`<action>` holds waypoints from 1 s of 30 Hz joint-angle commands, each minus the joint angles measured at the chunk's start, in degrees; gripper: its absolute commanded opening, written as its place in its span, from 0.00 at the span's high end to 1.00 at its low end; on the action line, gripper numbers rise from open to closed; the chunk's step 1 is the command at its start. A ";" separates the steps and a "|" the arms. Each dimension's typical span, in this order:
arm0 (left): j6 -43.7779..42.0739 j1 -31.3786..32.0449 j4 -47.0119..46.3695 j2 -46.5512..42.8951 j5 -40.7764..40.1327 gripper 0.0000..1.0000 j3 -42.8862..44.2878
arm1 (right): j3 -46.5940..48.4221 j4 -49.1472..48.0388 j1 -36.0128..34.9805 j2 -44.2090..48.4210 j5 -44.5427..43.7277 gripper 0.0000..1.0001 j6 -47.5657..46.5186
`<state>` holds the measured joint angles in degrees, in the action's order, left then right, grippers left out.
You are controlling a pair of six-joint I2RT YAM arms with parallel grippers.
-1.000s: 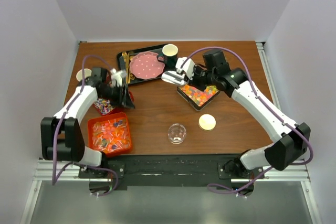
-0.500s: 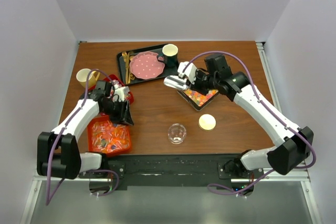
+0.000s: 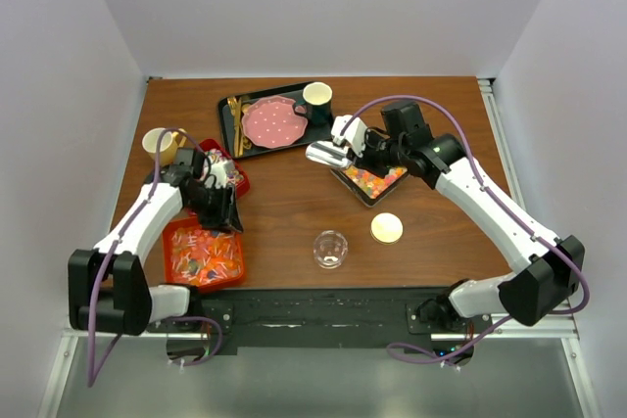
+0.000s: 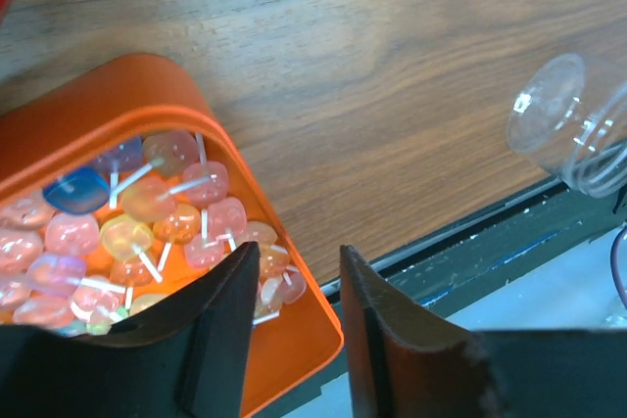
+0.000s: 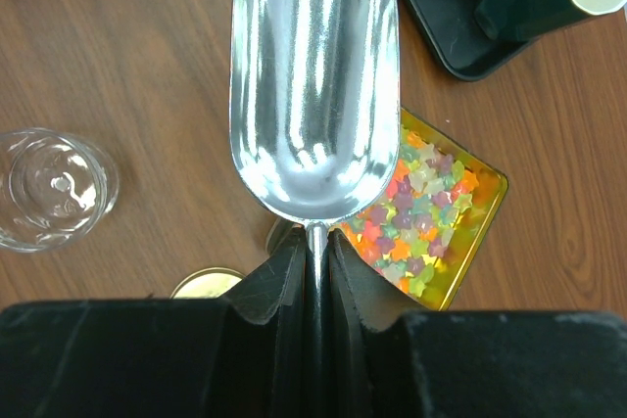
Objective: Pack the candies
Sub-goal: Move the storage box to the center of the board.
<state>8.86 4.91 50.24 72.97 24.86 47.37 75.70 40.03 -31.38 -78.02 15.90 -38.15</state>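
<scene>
Wood-brown table (image 3: 294, 208) is carrying the candies (image 3: 204, 254) in the overhead view. Orange-red pieces are filling an orange tray (image 3: 168, 242) at the near left, and tiny mixed ones (image 3: 372, 179) are lying in a gold tin (image 3: 366, 199) right of centre. The left arm is covering most of a red tray (image 3: 241, 181), so its contents are hard to read. Between the two trays the left gripper (image 3: 217, 208) is hovering, while the right gripper (image 3: 355, 147) is holding a metal scoop (image 3: 325, 153) over the tin's far edge

From the left wrist, the jaws are standing apart with nothing between them, above the orange tray's corner, where pink, orange and blue sweets on sticks are lying heaped. To the right a clear cup (image 4: 573, 134) is showing

From the right wrist, the fingers are clamping the scoop's thin handle. Its bowl is showing only bare metal, with the tin just right of it and the cup at the left
</scene>
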 commanded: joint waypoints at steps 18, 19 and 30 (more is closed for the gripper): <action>4.93 16.88 -8.84 9.90 6.85 1.00 2.28 | -1.70 -1.53 0.61 2.17 -3.24 1.00 -2.54; 4.76 18.28 -9.71 11.39 7.21 1.00 2.98 | -1.78 -1.62 0.61 2.26 -3.33 1.00 -2.63; -5.34 30.69 -8.59 27.91 6.60 1.00 22.66 | -4.16 -2.24 2.28 4.98 -4.74 1.00 -3.33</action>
<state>8.99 35.46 43.33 96.88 29.45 63.24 72.31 39.66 -30.04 -76.20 12.43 -40.71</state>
